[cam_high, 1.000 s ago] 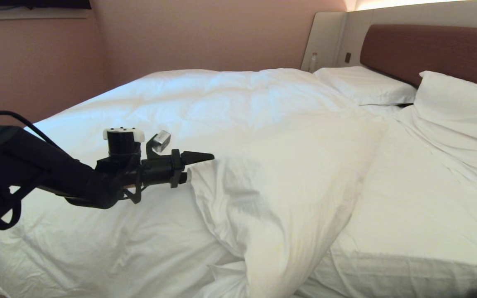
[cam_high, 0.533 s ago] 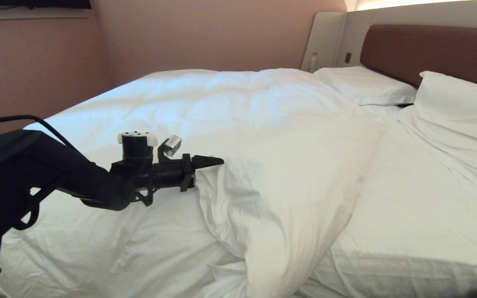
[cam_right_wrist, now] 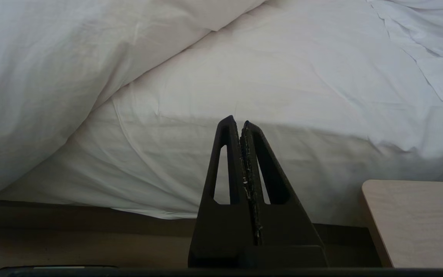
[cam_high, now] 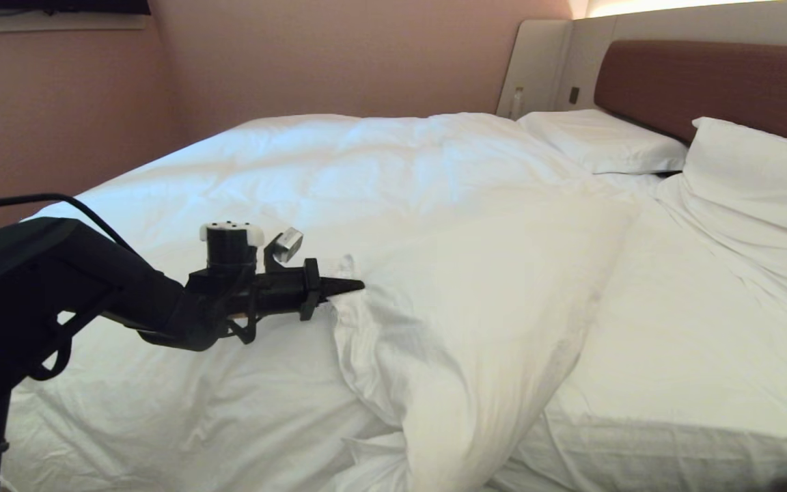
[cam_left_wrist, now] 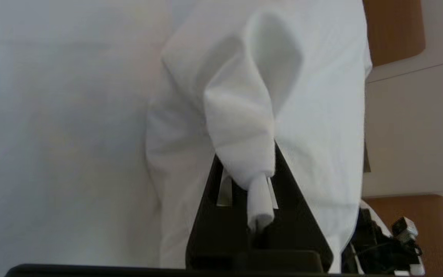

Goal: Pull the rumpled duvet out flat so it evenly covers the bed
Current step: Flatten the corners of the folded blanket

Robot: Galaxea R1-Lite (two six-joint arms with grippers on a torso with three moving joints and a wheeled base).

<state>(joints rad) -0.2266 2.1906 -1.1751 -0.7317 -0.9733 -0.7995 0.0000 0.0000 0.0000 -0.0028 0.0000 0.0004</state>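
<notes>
Left tool [cam_high: 349, 287] pinches puffy, wrinkled duvet [cam_high: 448, 328].

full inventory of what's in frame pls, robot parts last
duvet: 1, white, over the bed's left and middle, near corner folded back into a bunched ridge
bed: 1, white bare sheet exposed on the right side
pillows: 2, white, at the headboard end
headboard: 1, brown, in a beige panel surround
bottle: 1, clear, on the ledge beside the headboard
light wood surface: 1, tan, beside the bed base
left end effector: 1, black, shut on the duvet fold's edge
right end effector: 1, black, shut, low near the bed's side
</notes>
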